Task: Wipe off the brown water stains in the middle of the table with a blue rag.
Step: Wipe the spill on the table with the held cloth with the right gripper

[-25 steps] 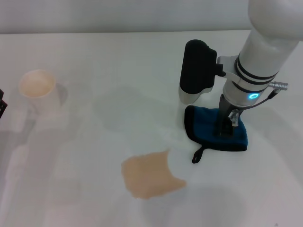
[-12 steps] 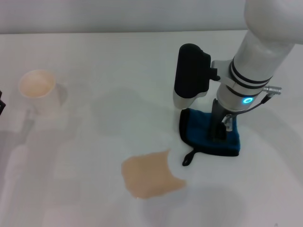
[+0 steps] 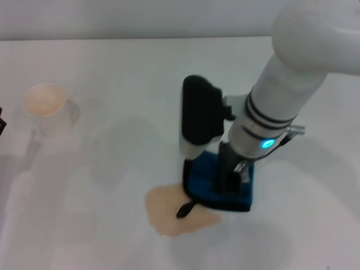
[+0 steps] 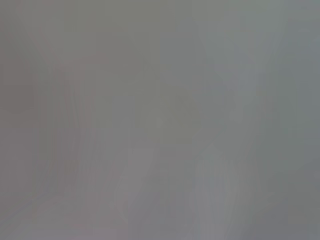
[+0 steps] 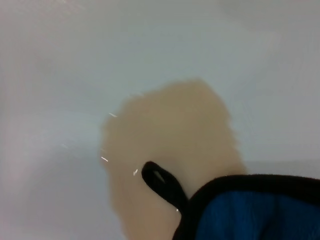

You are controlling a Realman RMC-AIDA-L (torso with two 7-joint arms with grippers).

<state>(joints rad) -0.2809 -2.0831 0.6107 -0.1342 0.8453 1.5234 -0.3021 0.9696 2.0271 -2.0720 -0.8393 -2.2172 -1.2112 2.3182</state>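
The blue rag (image 3: 203, 181) lies on the white table (image 3: 112, 67) with its near corner over the right edge of the brown water stains (image 3: 169, 212). My right gripper (image 3: 232, 183) points straight down, shut on the rag's middle and holding it against the tabletop. The rag's black loop (image 3: 185, 209) rests on the puddle. In the right wrist view the tan puddle (image 5: 170, 130) fills the centre, with the loop (image 5: 160, 180) and the black-edged rag (image 5: 260, 215) at one corner. Only a dark sliver of my left arm (image 3: 1, 122) shows at the table's left edge.
A white paper cup (image 3: 44, 102) with beige contents stands at the far left of the table. The left wrist view shows only a featureless grey blur.
My right gripper has dragged the rag left and toward the table's near edge. The rag's corner and loop now overlap the puddle, where before they lay apart from it.
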